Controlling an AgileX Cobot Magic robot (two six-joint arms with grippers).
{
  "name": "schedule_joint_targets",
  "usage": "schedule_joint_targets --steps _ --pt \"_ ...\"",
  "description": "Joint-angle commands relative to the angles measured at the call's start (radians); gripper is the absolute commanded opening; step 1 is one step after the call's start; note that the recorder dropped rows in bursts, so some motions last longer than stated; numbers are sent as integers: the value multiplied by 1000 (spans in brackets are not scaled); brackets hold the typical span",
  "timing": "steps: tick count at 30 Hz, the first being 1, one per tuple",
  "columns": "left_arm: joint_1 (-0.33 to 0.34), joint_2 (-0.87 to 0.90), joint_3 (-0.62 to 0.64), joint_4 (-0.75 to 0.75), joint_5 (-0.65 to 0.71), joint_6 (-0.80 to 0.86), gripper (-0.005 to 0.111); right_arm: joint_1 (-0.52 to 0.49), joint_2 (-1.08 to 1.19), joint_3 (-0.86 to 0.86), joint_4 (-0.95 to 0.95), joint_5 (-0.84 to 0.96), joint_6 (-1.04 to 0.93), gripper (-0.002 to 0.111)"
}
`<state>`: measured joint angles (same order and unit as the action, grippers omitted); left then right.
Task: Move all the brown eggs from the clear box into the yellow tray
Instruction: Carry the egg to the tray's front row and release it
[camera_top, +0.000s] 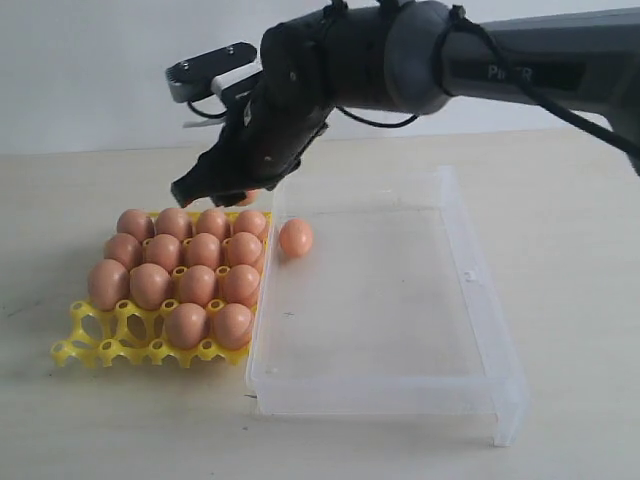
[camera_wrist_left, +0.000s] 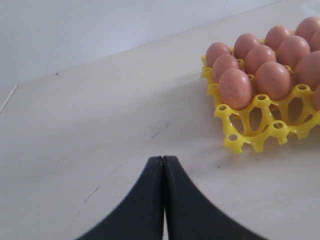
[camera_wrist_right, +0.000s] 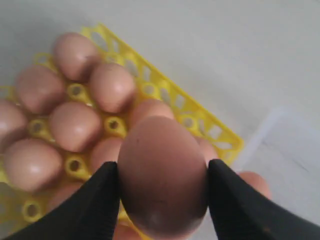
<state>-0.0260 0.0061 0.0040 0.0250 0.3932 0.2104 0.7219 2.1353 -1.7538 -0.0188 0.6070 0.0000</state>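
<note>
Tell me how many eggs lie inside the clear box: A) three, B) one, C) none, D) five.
B: a single brown egg lies by one corner of the clear box, and no other egg shows inside it.

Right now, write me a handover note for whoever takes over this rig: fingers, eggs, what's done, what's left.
Right gripper: fingers shut on a brown egg, above the yellow tray's far edge.
Left gripper: shut, empty, over the table beside the tray.
Done: about fourteen eggs seated in the tray.
Left: seat the held egg in a free front cup, then fetch the last egg from the clear box.
</note>
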Motion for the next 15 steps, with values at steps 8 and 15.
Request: schedule_joint_targets --steps 8,15 --pt "-6 -6 -4 0 -6 -6 0 169 -84 385 24 -614 -36 0" --pt "-6 -6 -4 0 -6 -6 0 191 -53 482 27 -804 -41 0"
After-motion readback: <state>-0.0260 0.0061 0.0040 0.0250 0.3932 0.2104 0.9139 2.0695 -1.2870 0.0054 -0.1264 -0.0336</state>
